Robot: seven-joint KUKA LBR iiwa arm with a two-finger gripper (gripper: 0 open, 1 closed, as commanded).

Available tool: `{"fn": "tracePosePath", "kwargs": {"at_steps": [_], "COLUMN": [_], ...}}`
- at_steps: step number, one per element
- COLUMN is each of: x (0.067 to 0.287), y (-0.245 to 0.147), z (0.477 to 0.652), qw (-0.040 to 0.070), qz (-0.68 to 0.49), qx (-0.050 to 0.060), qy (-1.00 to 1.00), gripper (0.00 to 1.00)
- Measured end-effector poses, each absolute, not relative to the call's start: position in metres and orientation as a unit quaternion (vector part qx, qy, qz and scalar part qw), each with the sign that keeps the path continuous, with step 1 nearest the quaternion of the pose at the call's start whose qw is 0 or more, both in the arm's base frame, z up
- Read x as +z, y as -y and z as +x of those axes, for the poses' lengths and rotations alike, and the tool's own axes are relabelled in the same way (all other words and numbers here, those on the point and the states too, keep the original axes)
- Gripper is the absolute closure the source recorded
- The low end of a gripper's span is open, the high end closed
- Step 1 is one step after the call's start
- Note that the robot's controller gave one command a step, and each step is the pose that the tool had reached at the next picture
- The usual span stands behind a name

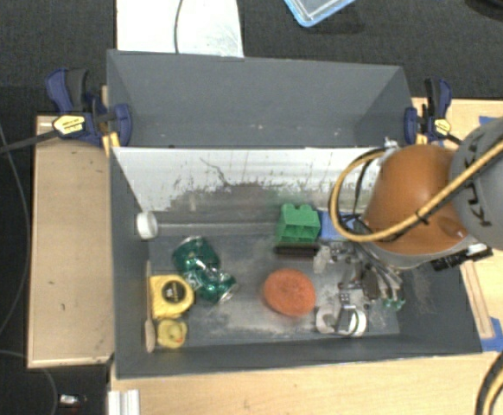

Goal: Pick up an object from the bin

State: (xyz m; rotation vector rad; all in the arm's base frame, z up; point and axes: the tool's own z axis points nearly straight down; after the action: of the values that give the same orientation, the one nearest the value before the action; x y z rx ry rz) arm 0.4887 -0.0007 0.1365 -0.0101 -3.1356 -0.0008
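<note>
Now, the end effector (348,316) is down low at the front right of the bin (260,102), just beside the flat orange-red disc (288,291) and not plainly over it. From where I stand I cannot tell whether it is open or closed, nor whether the pale bit at its tip is part of the robot or some small thing lying on the bin floor. So that's the first worry: if it closes where it is, it may well close on nothing, or only catch the disc's right edge and shove it toward the middle. The disc looks low and flat, hard to get under, so I'd guess it could slip out or tip up on edge rather than lift clean. The green block (297,223) sits just behind it, near the back slope, close enough that a sideways shuffle of the wrist could knock it. Going any deeper risks scraping the floor. The yellow cable (340,188) looped round the orange cover (411,199) hangs close to the right-hand wall and might snag. Over on the left the crumpled green thing (197,264) and the yellow tape measure (171,293) are well apart, in no danger
</note>
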Motion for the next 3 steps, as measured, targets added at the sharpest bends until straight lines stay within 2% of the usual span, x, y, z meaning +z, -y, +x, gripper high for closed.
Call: {"fn": "tracePosePath", "kwargs": {"at_steps": [1, 2, 3], "x": [0.141, 0.101, 0.073], "y": [0.001, -0.039, -0.069], "z": [0.491, 0.495, 0.492], "qw": [-0.001, -0.004, -0.008], "qz": [-0.003, 0.049, 0.106], "qx": [0.0, 0.0, 0.0], "qy": [1.0, 0.999, 0.994], "gripper": [0.0, 0.0, 1.0]}}
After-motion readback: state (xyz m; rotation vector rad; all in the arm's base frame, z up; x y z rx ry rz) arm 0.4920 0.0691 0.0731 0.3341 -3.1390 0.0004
